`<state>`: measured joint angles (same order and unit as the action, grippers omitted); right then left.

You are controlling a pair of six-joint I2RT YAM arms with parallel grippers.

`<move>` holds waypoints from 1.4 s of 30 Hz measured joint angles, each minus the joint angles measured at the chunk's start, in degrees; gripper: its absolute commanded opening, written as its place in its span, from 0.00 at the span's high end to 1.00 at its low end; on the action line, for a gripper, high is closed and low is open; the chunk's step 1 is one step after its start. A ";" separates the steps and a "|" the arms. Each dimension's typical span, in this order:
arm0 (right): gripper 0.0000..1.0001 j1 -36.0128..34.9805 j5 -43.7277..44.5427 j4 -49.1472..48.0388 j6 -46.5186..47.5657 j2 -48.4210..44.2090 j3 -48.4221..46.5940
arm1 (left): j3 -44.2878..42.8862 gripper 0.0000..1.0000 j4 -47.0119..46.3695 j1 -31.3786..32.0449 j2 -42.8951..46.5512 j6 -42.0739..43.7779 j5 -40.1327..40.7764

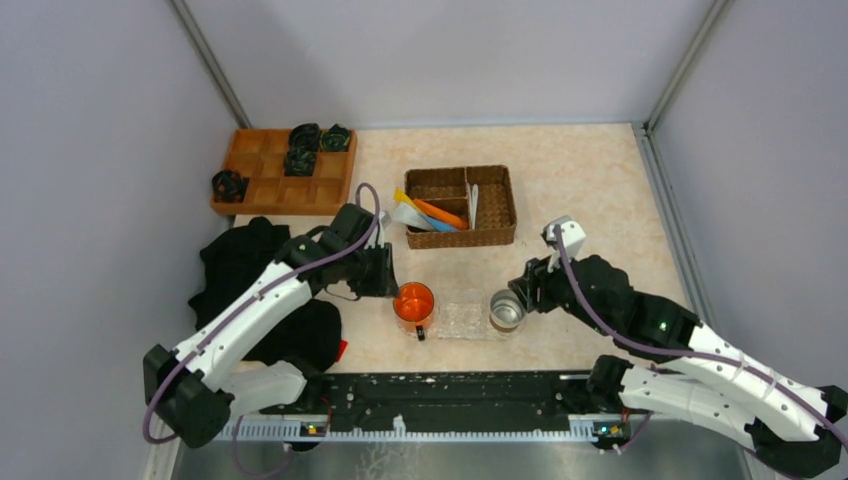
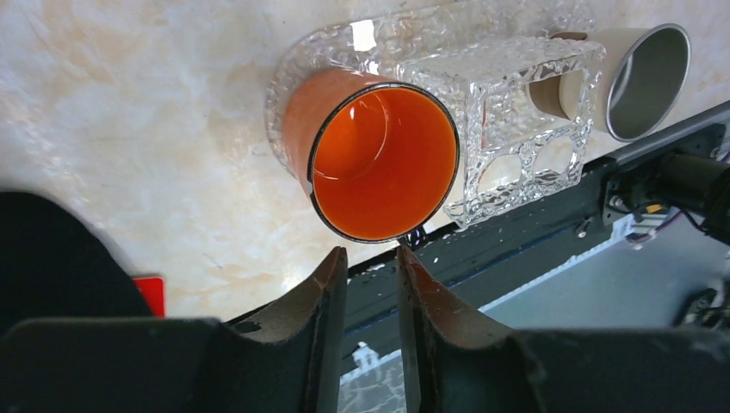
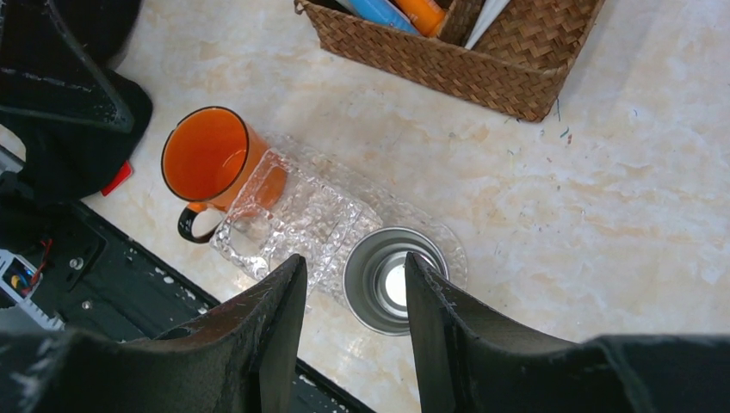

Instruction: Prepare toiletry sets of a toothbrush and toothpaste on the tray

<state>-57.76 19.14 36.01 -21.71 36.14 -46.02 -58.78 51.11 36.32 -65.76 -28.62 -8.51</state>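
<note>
Black cloth [image 1: 250,270] lies at the worktop's [image 1: 590,190] 9 o'clock side, beside the left arm.

Left gripper [image 2: 372,256]: fingers a little apart, nothing between them, sitting just off the mug [image 1: 414,303] at its 9 o'clock.

The mug stands on the 9 o'clock end of the tray [image 3: 318,219]. The cup [image 1: 506,310] stands on the 3 o'clock end. No set is on the tray.

The basket [image 1: 460,238] sits at the tray's 12 o'clock, apart from it, and holds all the task's items. The tubes [image 1: 440,214], orange, blue and yellow, lie in its 9 o'clock half, some jutting over the rim. The white brushes [image 1: 473,205] are just to their 3 o'clock.

Right gripper [image 3: 355,258]: fingers apart, directly over the cup. Contact with its wall cannot be confirmed.

Assessment: no set is assembled yet.
- **Tubes:** judged light and soft-walled with a slick skin. Pinch across the flat faces at mid-body, gently, since a hard squeeze may dent them.
- **Brushes:** judged light, stiff and thin, and liable to pivot. Grip mid-shaft, square to the length.
- **Tray:** looks rigid and light, and may skid if nudged.
</note>
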 measured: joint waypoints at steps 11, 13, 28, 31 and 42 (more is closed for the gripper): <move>0.54 0.00 -0.79 -1.22 0.02 0.24 1.38 | 11.39 0.67 -4.24 0.70 4.15 -10.01 -1.64; 0.54 0.00 -0.92 -1.18 0.02 0.24 1.51 | 11.39 0.66 -4.72 0.72 4.15 -10.49 -1.51; 0.54 0.00 -1.31 -1.44 0.04 -1.60 1.68 | 11.32 0.64 -6.03 0.72 -0.37 -13.46 1.95; 0.54 0.00 -1.49 -1.86 0.04 -2.29 2.14 | 10.97 0.64 -5.64 0.72 -1.90 -14.29 3.19; 0.54 0.00 -2.51 -2.25 0.09 -3.58 2.16 | 9.86 0.78 -6.10 1.29 -7.13 -15.50 4.98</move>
<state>-57.76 16.62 33.76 -21.63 32.56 -43.86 -48.93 45.01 37.60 -72.88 -44.12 -3.53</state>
